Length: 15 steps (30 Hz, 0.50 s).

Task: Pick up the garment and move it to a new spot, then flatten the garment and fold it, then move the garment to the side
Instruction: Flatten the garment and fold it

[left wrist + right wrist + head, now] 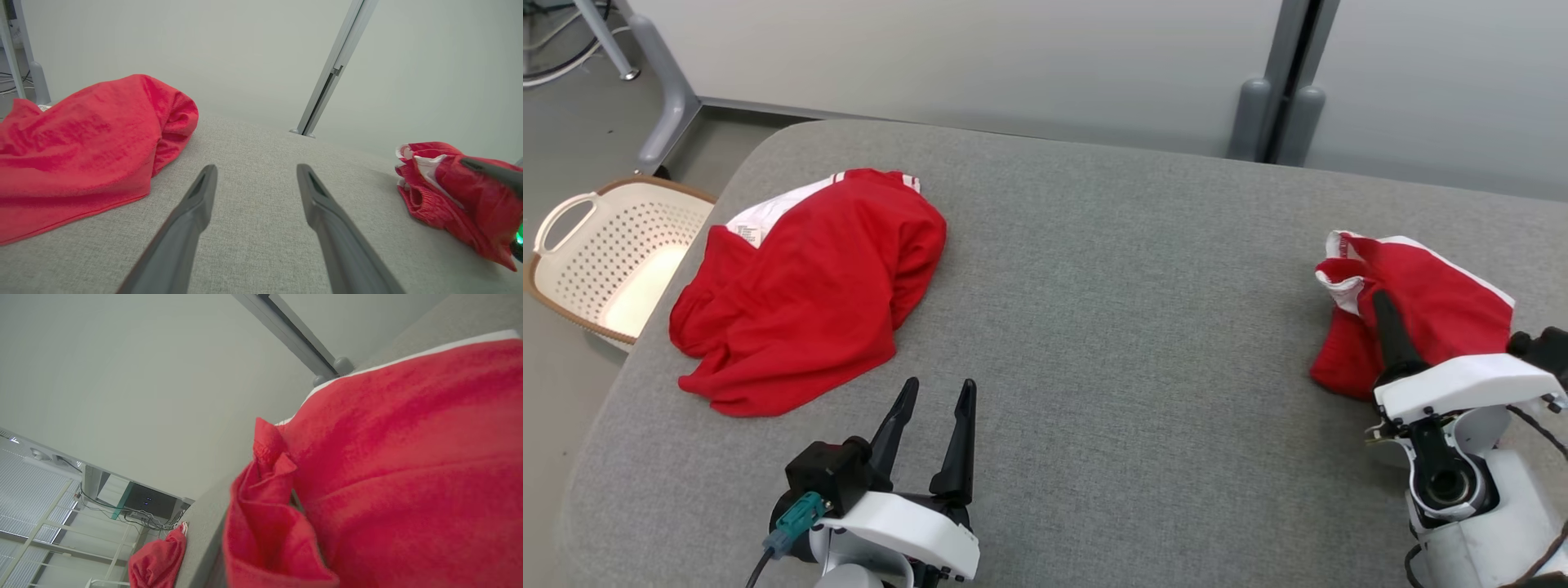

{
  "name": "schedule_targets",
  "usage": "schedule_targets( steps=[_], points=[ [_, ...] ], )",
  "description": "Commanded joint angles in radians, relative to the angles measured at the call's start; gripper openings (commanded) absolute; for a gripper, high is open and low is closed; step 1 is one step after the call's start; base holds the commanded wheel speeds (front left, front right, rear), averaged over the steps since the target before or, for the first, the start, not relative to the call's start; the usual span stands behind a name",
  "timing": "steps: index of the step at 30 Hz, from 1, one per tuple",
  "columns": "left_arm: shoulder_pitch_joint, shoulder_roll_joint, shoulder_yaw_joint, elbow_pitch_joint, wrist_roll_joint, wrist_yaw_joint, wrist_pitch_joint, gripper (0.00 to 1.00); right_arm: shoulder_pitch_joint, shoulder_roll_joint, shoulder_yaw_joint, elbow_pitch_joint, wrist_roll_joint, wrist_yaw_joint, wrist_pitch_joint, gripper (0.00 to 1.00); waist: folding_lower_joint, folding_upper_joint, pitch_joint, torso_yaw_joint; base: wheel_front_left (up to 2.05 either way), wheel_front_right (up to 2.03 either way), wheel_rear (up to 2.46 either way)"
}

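The red garment (pixel 1445 310) lies bunched around the right fingers (pixel 1390 327).

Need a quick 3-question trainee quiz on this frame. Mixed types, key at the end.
1. True or false: the left pincer is open and empty.
2. The basket stands: A) on the table; B) on the floor beside the table; C) upside down on a garment.
3. How many red garments are on the table?
Key: 1 true. 2 B. 3 two: left garment, right garment.
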Motion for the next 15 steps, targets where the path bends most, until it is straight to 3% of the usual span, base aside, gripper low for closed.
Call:
schedule_targets(
  steps=[1,4,15],
  points=[
    [-0.007,0.004,-0.002,-0.004,-0.011,0.006,0.000,1.00,-0.001,-0.001,0.006,0.013,-0.005,0.001,0.005,1.00,0.0000,0.0000,0.014,0.015,0.00,0.00,0.00],
    [-0.009,0.004,-0.014,-0.012,-0.026,-0.010,0.000,1.00,-0.008,0.009,0.024,0.051,0.002,0.001,0.028,1.00,0.0000,0.0000,0.028,0.030,0.00,0.00,0.00],
    [-0.021,0.004,-0.007,-0.005,-0.033,-0.004,0.000,1.00,-0.035,0.023,0.095,0.169,-0.014,0.001,0.071,1.00,0.0000,0.0000,0.055,0.030,0.00,0.00,0.00]
  ],
)
